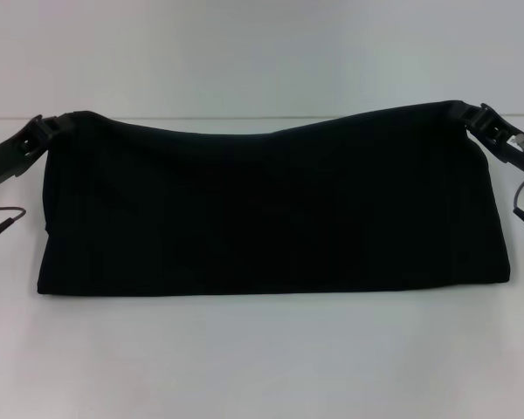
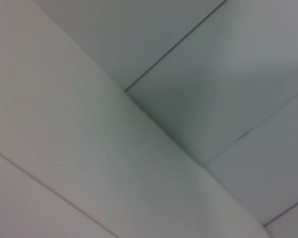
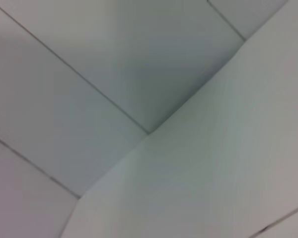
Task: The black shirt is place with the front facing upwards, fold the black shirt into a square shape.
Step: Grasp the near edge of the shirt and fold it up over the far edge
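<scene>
White table (image 1: 262,358) bears the black shirt (image 1: 271,209), its far corners clamped by left tool (image 1: 59,125) and right tool (image 1: 468,113).

black shirt (image 1: 262,205) | plain side up | folded wide | far corners lifted

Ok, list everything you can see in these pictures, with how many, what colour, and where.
black shirt: one, black, spread wide across the middle of the table, its two far corners lifted.
table: one, white, under the shirt.
wall panels: pale grey with thin dark seams, filling both wrist views.
left end effector: one, black, at the shirt's far left corner, shut on it.
right end effector: one, black, at the shirt's far right corner, shut on it.
</scene>
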Robot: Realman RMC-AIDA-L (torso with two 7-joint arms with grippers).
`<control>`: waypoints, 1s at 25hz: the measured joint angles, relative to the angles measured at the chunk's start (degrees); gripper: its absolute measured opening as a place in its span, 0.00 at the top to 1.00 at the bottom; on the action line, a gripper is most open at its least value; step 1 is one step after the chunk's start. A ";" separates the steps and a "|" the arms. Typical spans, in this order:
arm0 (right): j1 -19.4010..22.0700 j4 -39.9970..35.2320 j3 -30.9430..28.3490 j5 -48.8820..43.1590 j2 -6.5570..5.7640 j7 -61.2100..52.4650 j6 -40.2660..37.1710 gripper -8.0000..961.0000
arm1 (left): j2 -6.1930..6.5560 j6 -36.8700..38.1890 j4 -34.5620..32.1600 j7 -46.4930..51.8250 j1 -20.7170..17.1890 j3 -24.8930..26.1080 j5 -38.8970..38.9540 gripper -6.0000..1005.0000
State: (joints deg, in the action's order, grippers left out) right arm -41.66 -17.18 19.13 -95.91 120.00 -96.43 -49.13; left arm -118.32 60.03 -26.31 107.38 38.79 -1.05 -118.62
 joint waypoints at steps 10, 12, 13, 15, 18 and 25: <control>-3.34 5.20 0.05 7.76 0.24 13.79 8.77 0.84 | -1.44 -7.74 3.21 -6.91 1.57 0.07 3.39 0.97; -3.92 5.51 -0.20 8.13 0.27 15.54 9.96 0.84 | -1.90 -9.71 3.57 -7.91 2.02 0.08 3.79 0.97; -4.27 5.55 -0.34 8.25 0.30 16.21 10.57 0.84 | -2.17 -10.38 3.70 -8.96 2.22 0.08 4.34 0.97; -4.91 5.84 -0.41 8.94 0.33 17.50 11.63 0.84 | -2.56 -11.34 4.08 -11.48 2.57 0.09 5.80 0.97; -5.60 6.37 -0.31 11.22 0.32 20.55 12.57 0.83 | -2.80 -12.56 4.98 -14.32 3.20 0.09 7.49 0.97; -6.89 7.08 -0.05 14.97 0.32 25.06 14.18 0.82 | -2.87 -13.61 6.25 -18.48 3.80 0.09 11.70 0.96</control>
State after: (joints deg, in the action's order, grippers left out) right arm -48.55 -10.10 19.09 -80.94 120.32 -71.36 -34.94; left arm -121.19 46.42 -20.06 88.90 42.60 -0.96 -106.93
